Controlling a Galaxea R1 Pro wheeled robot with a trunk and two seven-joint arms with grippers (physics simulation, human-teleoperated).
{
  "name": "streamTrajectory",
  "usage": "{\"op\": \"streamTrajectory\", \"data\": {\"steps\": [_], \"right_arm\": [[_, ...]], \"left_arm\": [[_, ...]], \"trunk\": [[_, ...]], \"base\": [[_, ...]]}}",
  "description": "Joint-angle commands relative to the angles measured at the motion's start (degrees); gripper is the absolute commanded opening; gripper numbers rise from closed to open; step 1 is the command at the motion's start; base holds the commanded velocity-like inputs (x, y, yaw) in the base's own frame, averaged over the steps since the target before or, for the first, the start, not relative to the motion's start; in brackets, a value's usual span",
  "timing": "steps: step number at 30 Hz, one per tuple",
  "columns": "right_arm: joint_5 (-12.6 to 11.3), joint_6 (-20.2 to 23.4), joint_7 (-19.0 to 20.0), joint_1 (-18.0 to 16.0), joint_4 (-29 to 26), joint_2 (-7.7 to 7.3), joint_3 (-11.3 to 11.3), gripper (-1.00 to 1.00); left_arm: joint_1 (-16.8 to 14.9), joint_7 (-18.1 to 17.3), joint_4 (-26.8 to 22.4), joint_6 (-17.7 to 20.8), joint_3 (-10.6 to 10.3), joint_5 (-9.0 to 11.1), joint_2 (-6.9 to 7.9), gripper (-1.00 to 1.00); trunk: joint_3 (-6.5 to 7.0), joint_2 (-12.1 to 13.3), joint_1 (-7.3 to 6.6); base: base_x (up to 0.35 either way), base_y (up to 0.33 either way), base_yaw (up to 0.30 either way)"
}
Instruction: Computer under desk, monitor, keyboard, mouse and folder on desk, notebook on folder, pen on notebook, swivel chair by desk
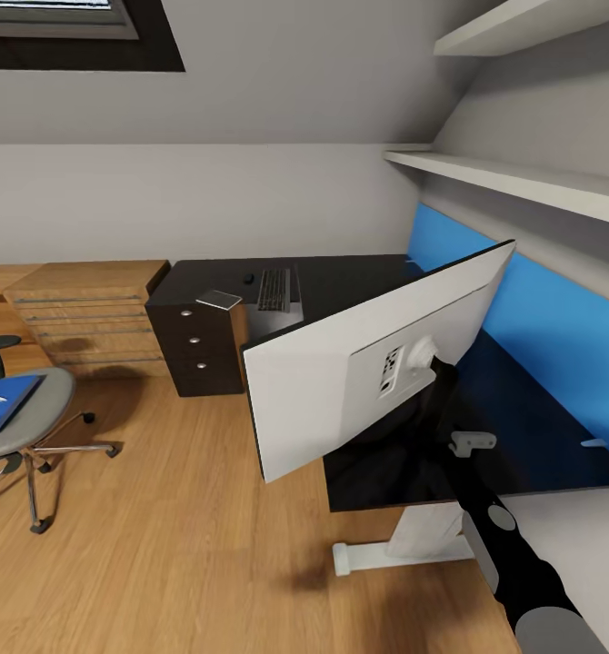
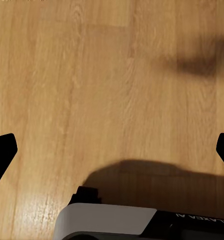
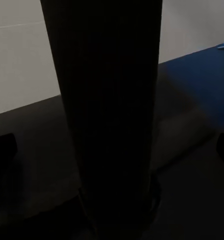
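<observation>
Over the desk (image 1: 359, 272), the right arm carries the tilted monitor (image 1: 341, 381) by its stem (image 3: 109, 115); the next move looks to be standing it upright. Right wrist camera shows fingertips wide either side of the stem, grip unclear. Left gripper (image 2: 112, 150) hangs open above floor (image 2: 91, 75). Folder (image 1: 3, 400) waits on the chair (image 1: 23, 427).

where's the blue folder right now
In the head view the flat bright blue folder lies on the grey seat of the swivel chair at the far left, on the wooden floor in front of the light wooden drawer chest.
</observation>
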Motion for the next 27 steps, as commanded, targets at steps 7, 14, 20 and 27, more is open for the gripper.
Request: {"op": "streamTrajectory", "data": {"steps": [7, 14, 20, 27], "right_arm": [[-0.57, -0.11, 0.45, -0.04, 0.05, -0.02, -0.11, 1.0], [-0.54, -0.08, 0.22, -0.04, 0.08, 0.1, -0.07, 1.0], [-0.56, -0.03, -0.3, -0.04, 0.34, 0.28, 0.16, 1.0], [-0.57, -0.02, -0.75, -0.04, 0.47, 0.29, 0.16, 1.0]], "left_arm": [[-0.02, -0.13, 0.0, -0.13, 0.49, -0.38, -0.01, 1.0], [-0.02, -0.13, 0.01, -0.07, 0.49, -0.38, -0.01, 1.0], [-0.02, -0.13, 0.0, -0.06, 0.49, -0.38, -0.01, 1.0], [-0.02, -0.13, -0.02, -0.04, 0.49, -0.38, -0.01, 1.0]], "trunk": [[-0.05, -0.03, 0.0], [-0.05, -0.03, 0.0], [-0.05, -0.03, 0.0], [-0.05, -0.03, 0.0]], "base": [[0.001, 0.0, 0.0], [0.0, 0.0, 0.0], [0.0, 0.0, 0.0], [0.0, 0.0, 0.0]]}}
